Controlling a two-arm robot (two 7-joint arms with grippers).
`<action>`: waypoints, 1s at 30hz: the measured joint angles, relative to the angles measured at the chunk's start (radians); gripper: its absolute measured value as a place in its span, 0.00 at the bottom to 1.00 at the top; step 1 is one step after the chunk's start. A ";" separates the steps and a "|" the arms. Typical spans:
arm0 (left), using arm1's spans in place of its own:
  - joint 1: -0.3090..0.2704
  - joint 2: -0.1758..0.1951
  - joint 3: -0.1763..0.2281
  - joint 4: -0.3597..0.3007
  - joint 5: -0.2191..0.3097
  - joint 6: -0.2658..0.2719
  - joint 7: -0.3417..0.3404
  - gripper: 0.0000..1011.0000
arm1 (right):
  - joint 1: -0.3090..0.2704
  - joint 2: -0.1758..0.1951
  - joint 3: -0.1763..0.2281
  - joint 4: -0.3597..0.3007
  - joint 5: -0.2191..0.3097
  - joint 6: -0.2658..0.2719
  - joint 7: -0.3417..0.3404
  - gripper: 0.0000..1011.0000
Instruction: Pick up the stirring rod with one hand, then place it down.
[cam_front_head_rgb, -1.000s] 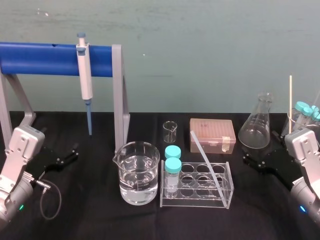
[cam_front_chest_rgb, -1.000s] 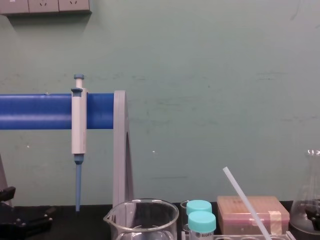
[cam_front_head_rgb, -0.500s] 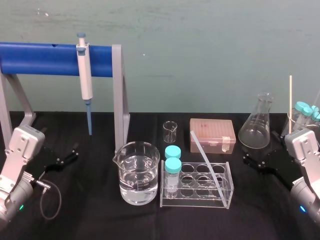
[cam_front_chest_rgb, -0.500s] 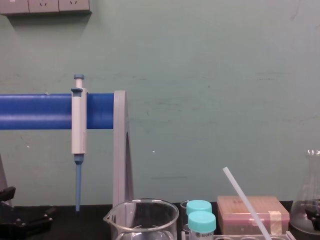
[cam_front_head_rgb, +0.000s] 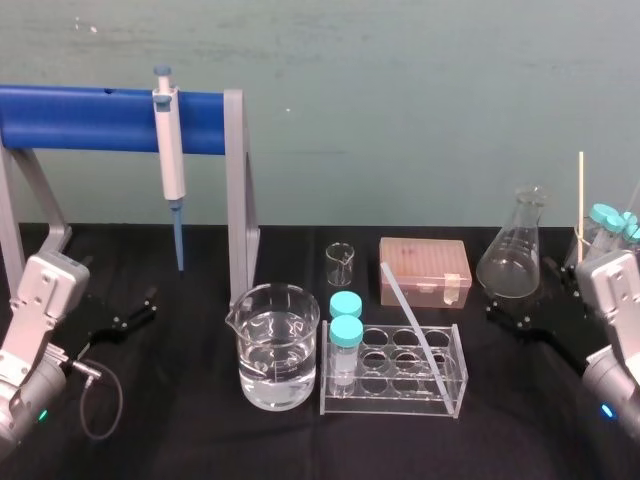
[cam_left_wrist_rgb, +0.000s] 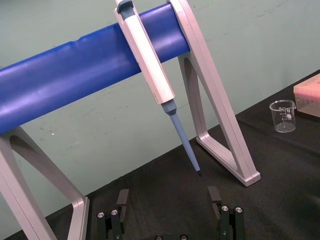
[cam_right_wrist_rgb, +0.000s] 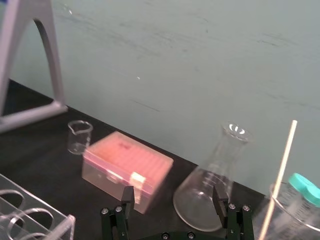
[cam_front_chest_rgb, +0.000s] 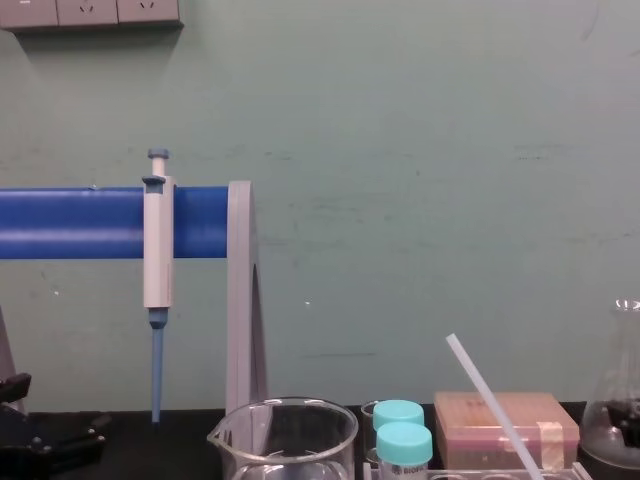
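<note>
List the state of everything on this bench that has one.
Translucent white stirring rod: leaning in clear rack, ungrasped.
Large glass beaker: part-filled with clear liquid.
Teal-capped vials: capped, upright in rack.
White blue-tipped pipette: hanging on blue stand.
Left gripper: jaws open, empty.
Right gripper: jaws open, empty.

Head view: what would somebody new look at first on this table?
Probably the big blue bar at the back left, with a white pipette hanging from it. Next, the beaker of water in the middle front, and beside it the clear rack with the stirring rod leaning in it. The left gripper and right gripper rest low at either side, jaws open.
</note>
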 joint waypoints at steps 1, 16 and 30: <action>0.000 0.000 0.000 0.000 0.000 0.000 0.000 0.99 | 0.001 0.000 0.005 -0.001 0.009 0.001 0.012 0.99; 0.000 0.000 0.000 0.000 0.000 0.000 0.000 0.99 | -0.084 0.134 0.145 -0.214 0.317 0.169 0.351 0.99; 0.000 0.000 0.000 0.000 0.000 0.000 0.000 0.99 | -0.032 0.110 0.071 -0.246 0.312 0.253 0.499 0.99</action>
